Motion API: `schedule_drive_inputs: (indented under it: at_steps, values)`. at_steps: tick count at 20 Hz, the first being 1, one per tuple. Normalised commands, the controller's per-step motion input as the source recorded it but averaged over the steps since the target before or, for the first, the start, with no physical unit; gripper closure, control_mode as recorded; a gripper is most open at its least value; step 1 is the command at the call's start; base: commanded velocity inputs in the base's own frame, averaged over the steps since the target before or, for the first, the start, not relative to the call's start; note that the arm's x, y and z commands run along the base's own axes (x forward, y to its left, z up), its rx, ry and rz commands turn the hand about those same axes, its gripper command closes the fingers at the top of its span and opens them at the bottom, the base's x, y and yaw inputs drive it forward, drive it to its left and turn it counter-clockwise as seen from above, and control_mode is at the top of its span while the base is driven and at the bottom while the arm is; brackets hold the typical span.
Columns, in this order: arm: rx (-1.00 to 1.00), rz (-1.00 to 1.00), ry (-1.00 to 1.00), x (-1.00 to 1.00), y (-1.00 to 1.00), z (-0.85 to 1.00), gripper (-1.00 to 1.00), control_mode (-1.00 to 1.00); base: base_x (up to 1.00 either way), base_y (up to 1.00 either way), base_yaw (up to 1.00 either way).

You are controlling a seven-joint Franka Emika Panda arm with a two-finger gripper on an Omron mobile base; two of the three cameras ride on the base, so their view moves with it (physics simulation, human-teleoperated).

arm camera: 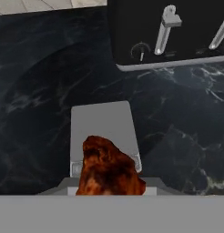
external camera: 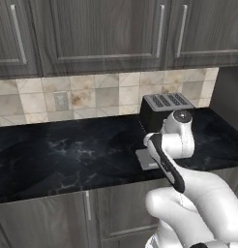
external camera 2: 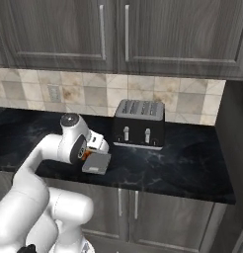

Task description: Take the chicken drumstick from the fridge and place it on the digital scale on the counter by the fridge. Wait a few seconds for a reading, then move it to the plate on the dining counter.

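jaws closed on the chicken drumstick, held just over the near end of the digital scale, scale flat on the black marble tabletop, just in front of the black toaster

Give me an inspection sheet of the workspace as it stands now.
Surface: counter, black veined marble, tile backsplash behind.
Job's things: chicken drumstick over the near end of the digital scale; contact cannot be told.
Clutter: toaster behind the scale.
Grippers: gripper above the scale, apparently shut on the drumstick; fingertips hidden.
Cables: nothing seen.
Surroundings: wall cabinets above, wall outlet, base cabinets below.
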Motion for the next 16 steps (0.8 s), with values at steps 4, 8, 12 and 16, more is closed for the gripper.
schedule_drive_inputs:
  at_steps: [4,8,12,16]
  values:
    - [0.00,0.00,0.03,0.56,0.17,-0.69,1.00,-1.00,0.00,0.00,0.00]
    - [0.00,0.00,0.02,0.49,0.02,-0.48,1.00,-1.00,0.00,0.00,0.00]
    - [0.00,0.00,0.02,0.33,0.00,-0.18,1.00,-1.00,0.00,0.00,0.00]
    - [0.00,0.00,0.03,0.01,0.00,-0.17,1.00,-1.00,0.00,0.00,0.00]
